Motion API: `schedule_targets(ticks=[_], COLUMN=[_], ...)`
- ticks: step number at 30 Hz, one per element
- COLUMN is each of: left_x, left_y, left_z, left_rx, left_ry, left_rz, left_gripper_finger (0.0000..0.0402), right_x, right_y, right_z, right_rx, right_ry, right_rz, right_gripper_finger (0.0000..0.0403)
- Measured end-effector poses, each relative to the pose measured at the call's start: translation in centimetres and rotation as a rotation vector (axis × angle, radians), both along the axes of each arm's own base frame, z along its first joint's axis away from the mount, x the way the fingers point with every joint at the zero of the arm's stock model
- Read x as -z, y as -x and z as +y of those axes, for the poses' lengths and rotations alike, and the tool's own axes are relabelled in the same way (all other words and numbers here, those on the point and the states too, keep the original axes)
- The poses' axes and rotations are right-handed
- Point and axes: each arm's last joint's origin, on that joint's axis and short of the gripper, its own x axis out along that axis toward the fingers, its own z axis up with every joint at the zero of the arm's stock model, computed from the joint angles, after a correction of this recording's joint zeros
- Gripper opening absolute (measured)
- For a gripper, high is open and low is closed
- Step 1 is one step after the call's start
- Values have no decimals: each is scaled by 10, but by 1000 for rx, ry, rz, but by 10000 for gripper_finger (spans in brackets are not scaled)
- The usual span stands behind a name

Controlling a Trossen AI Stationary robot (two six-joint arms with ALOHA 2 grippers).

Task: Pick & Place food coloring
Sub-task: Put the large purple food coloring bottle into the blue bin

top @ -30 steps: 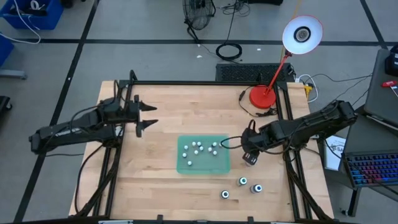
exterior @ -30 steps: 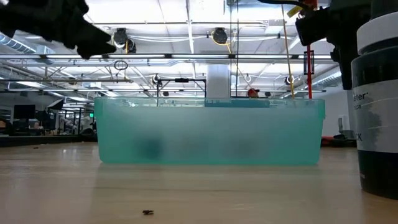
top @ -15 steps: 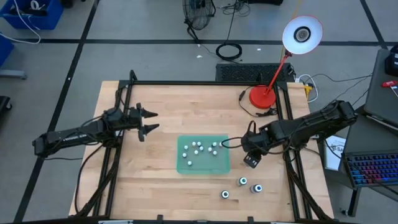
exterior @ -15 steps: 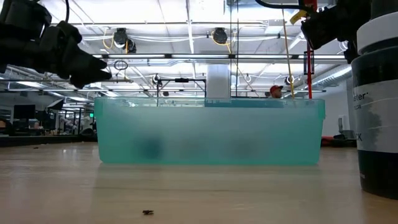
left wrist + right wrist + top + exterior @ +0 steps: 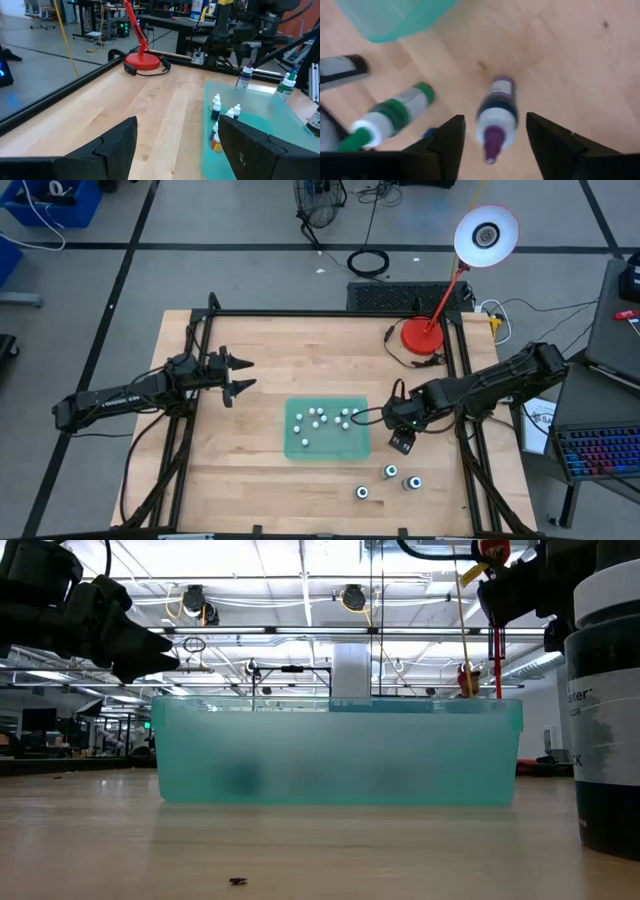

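Jaws on the right arm hang open over a purple-capped bottle [image 5: 496, 112] standing on the table just right of the tray [image 5: 327, 450], while the left jaws wait open at far left. We judge an off-centre close could tip it into the green-capped bottle [image 5: 395, 112] beside it. We count roughly ten bottles in the one tray and four outside.

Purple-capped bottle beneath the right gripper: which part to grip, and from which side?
Grip the purple-capped bottle by its round body just below the cap, from straight above: it appears to stand upright on the table, with the open right gripper straddling it.
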Motion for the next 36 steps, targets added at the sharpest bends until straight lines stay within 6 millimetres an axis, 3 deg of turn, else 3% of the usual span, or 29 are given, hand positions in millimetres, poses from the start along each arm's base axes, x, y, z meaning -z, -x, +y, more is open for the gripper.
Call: schedule_targets(ticks=[4,9,22,31,36], left_x=[0,1,1,1,1], left_y=[0,0,0,0,0], left_z=[0,0,0,0,0], left_rx=[0,1,1,2,2], left_ry=[0,0,-4,-17,-12], left_rz=[2,10,12,9,13], left_gripper_finger=[274,274,274,274,274], right_x=[5,13,33,54,55], right_y=[-4,-9,-17,-8,-8], right_z=[1,3,9,6,6], right_rx=[-15,-28,-39,15,1], right_ry=[5,15,37,40,37], right_rz=[11,31,115,151,133], right_gripper_finger=[239,252,220,207,191])
